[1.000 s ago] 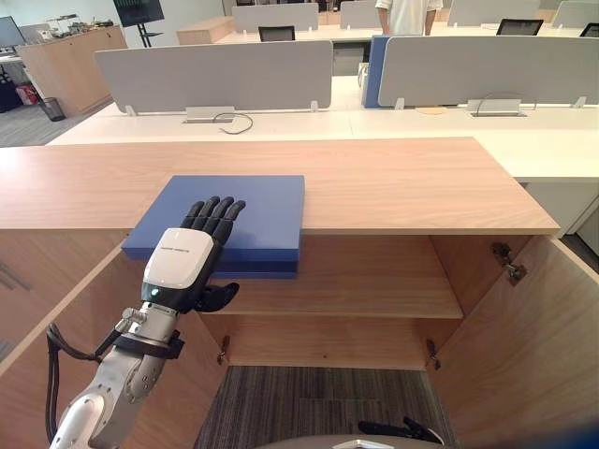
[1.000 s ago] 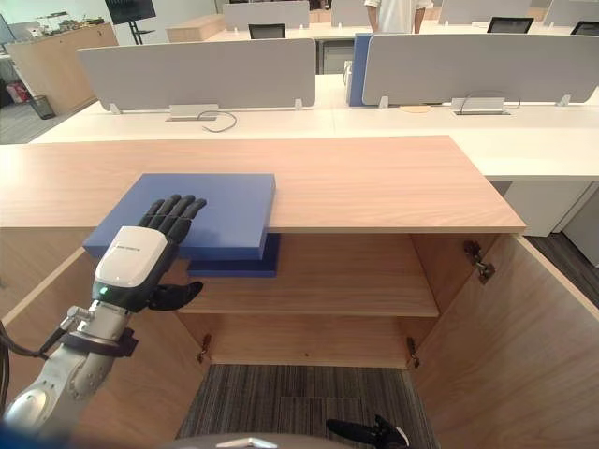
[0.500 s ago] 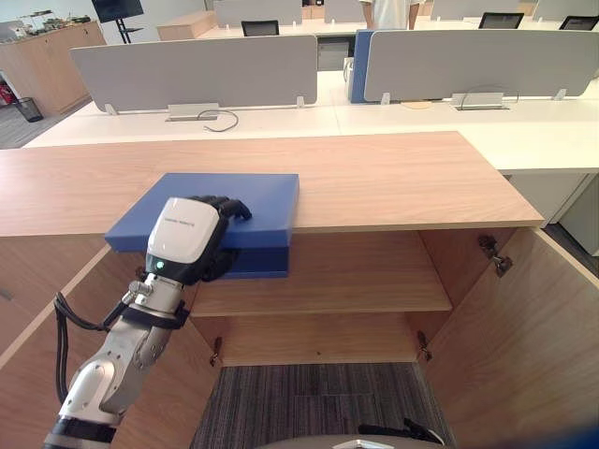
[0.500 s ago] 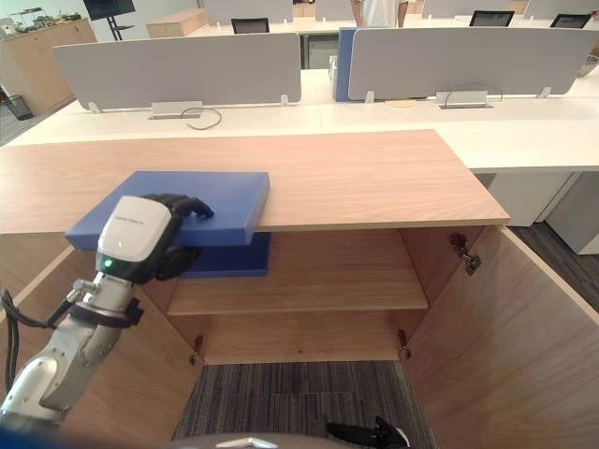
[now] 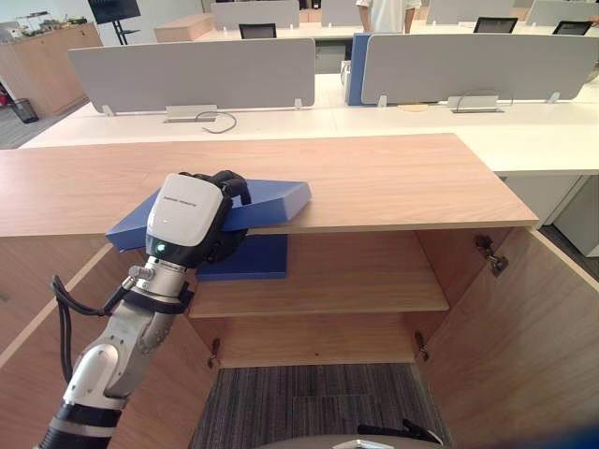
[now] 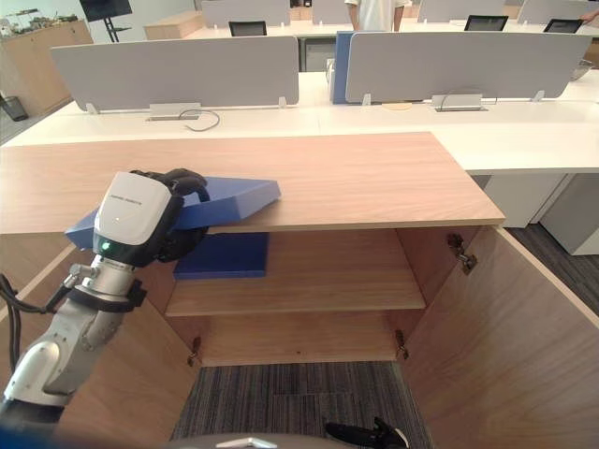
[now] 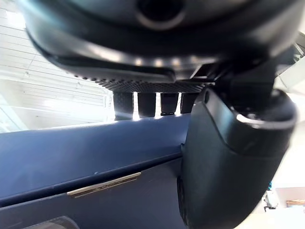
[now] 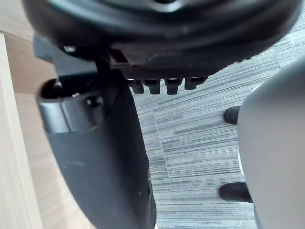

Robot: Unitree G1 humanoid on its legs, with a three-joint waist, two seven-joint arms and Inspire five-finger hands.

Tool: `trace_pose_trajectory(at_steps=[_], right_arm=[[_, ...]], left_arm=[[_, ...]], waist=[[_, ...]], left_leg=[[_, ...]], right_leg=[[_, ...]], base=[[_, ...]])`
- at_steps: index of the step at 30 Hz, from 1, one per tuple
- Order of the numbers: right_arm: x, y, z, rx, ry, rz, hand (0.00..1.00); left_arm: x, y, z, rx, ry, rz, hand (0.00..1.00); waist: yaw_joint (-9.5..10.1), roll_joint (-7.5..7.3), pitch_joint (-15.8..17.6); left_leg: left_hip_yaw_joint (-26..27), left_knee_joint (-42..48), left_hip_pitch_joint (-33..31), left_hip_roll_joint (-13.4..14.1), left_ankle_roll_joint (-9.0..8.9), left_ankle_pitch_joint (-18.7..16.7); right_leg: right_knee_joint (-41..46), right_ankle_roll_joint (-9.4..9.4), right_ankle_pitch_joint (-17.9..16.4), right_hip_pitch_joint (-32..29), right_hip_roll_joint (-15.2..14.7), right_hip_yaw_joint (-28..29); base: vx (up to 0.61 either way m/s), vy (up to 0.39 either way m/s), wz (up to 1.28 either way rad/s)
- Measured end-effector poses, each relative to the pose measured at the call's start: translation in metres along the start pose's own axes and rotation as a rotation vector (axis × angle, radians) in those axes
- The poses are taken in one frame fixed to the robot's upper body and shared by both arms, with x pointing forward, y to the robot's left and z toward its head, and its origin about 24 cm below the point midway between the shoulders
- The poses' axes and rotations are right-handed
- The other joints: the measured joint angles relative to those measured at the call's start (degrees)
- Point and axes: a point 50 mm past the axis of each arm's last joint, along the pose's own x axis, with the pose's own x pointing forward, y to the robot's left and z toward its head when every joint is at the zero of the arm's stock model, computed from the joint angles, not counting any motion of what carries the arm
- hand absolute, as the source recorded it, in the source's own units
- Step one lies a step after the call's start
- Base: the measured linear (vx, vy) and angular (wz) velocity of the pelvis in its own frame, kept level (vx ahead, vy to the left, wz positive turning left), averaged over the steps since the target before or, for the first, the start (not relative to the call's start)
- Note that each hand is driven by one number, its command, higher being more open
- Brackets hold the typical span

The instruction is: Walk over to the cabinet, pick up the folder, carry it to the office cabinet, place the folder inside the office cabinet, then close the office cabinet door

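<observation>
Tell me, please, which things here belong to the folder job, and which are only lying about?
Belong to the job:
blue folder, tilted, gripped by the left hand
wooden cabinet and its open door
right hand, idle

Only lying about:
grey desk screens
cable on the white desk
chair
person at the back

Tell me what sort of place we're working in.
Most likely an open-plan office: rows of white desks with grey divider screens, office chairs behind them, and a wooden cabinet where the left hand grips a blue folder.
</observation>
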Motion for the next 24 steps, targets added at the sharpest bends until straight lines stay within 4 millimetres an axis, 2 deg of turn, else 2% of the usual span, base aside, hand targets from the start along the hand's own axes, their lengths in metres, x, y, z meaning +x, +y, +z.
trace_pose_trajectory(at_steps=[3, 4, 5, 7, 8, 9, 10, 12, 14, 15, 17, 19, 21, 22, 24], right_arm=[[0.000, -0.003, -0.002, 0.040, 0.006, -0.015, 1.00], [0.000, -0.004, -0.002, 0.059, 0.007, -0.020, 1.00], [0.000, -0.005, -0.003, 0.070, 0.008, -0.025, 1.00], [0.000, -0.005, -0.003, 0.078, 0.012, -0.029, 1.00], [0.000, -0.005, -0.003, 0.078, 0.011, -0.031, 1.00], [0.000, -0.006, 0.000, 0.080, -0.006, -0.035, 1.00], [-0.001, -0.007, 0.003, 0.095, -0.030, -0.042, 1.00], [-0.004, -0.004, 0.008, 0.131, -0.088, -0.040, 1.00], [-0.014, 0.005, 0.021, 0.202, -0.207, -0.017, 1.00], [-0.018, 0.009, 0.024, 0.222, -0.243, -0.005, 1.00], [-0.035, 0.019, 0.040, 0.309, -0.376, 0.041, 1.00], [-0.056, 0.023, 0.059, 0.335, -0.512, 0.058, 1.00], [-0.093, 0.019, 0.097, 0.299, -0.749, 0.009, 1.00], [-0.104, 0.018, 0.107, 0.268, -0.811, -0.023, 1.00], [-0.145, 0.013, 0.139, 0.154, -1.048, -0.157, 1.00]], left_arm=[[-0.006, 0.007, 0.022, -0.176, 0.015, 0.059, 0.00], [-0.008, 0.013, 0.031, -0.339, 0.047, 0.127, 0.00], [-0.009, 0.017, 0.032, -0.422, 0.066, 0.169, 0.00], [-0.013, 0.034, 0.030, -0.709, 0.141, 0.345, 0.00], [-0.015, 0.036, 0.027, -0.786, 0.167, 0.380, 0.00], [-0.021, 0.037, 0.021, -0.941, 0.220, 0.434, 0.00], [-0.030, 0.034, 0.015, -1.099, 0.280, 0.476, 0.00], [-0.043, 0.030, 0.010, -1.275, 0.355, 0.543, 0.00], [-0.059, 0.024, 0.010, -1.487, 0.444, 0.648, 0.00], [-0.061, 0.022, 0.010, -1.530, 0.456, 0.667, 0.00], [-0.066, 0.017, 0.013, -1.683, 0.469, 0.711, 0.00], [-0.065, 0.013, 0.018, -1.772, 0.458, 0.711, 0.00], [-0.060, 0.013, 0.027, -1.850, 0.421, 0.704, 0.00], [-0.059, 0.014, 0.029, -1.859, 0.409, 0.702, 0.00], [-0.055, 0.020, 0.034, -1.869, 0.357, 0.694, 0.00]], waist=[[0.17, -0.11, 0.0], [0.27, -0.08, 0.0], [0.27, -0.05, 0.0], [0.28, 0.25, 0.1], [0.29, 0.38, 0.2], [0.23, 0.59, 0.6], [0.15, 0.62, 0.7], [-0.18, 0.63, 1.0], [-0.85, -0.33, 1.6], [-1.03, -0.56, 1.7], [-1.90, -1.29, 2.2], [-2.58, -1.20, 2.3], [-3.37, -0.78, 2.6], [-3.64, -0.70, 2.6], [-4.47, -0.39, 2.7]], left_leg=[[0.1, 0.2, -0.3, 0.0, 0.07, 0.1], [0.1, 0.2, -0.2, 0.0, 0.07, 0.1], [0.2, 0.2, -0.2, 0.1, 0.07, 0.1], [1.1, 0.2, 0.0, 0.5, 0.05, 0.0], [1.4, 0.2, 0.2, 0.6, 0.01, 0.0], [1.8, 0.2, 0.6, 0.7, -0.16, -0.1], [2.8, 0.2, 0.8, 0.9, -0.23, -0.2], [3.7, 0.2, 0.8, 1.2, -0.20, -0.3], [5.9, 0.2, 0.9, 1.8, -0.27, -0.4], [6.4, 0.2, 0.9, 2.0, -0.27, -0.4], [8.4, 0.2, 1.6, 2.6, -0.52, -0.5], [10.1, 0.9, 2.0, 2.8, -0.79, -1.2], [12.7, 3.4, 2.1, 3.4, -0.76, -3.2], [13.3, 4.1, 2.1, 3.6, -0.70, -3.7], [15.6, 6.4, 2.5, 4.2, -0.59, -5.3]], right_leg=[[0.2, -0.05, 0.1, -0.5, 0.0, 0.3], [0.5, -0.06, 0.1, -0.7, 0.0, 0.6], [0.6, -0.06, 0.1, -0.8, 0.1, 0.7], [1.4, -0.11, 0.1, -1.4, 0.4, 1.7], [1.6, -0.13, 0.1, -1.4, 0.5, 2.1], [2.0, -0.20, 0.1, -1.4, 0.6, 2.7], [2.3, -0.25, 0.1, -1.9, 0.8, 3.6], [2.8, -0.41, 0.2, -2.6, 1.1, 4.7], [3.1, -0.64, 0.5, -4.0, 1.8, 6.9], [3.2, -0.66, 0.6, -4.3, 2.0, 7.4], [3.4, -0.73, 0.8, -4.6, 2.6, 9.1], [3.5, -0.43, 1.1, -4.6, 2.8, 10.7], [3.8, -0.15, 1.2, -4.7, 2.9, 13.2], [3.9, -0.12, 1.2, -4.8, 2.9, 13.7], [4.4, 0.00, 1.2, -4.8, 3.3, 16.0]], base=[[0.02, 0.008, -0.05], [-0.01, 0.004, -0.06], [-0.03, 0.001, -0.10], [-0.05, -0.005, -0.20], [-0.07, -0.005, -0.26], [-0.08, -0.003, -0.30], [-0.09, 0.001, -0.33], [-0.09, 0.002, -0.36], [-0.10, -0.008, -0.48], [-0.07, -0.022, -0.45], [-0.03, -0.020, -0.48], [0.00, 0.004, -0.49], [0.02, 0.026, -0.55], [0.03, 0.031, -0.54], [0.04, 0.023, -0.52]])
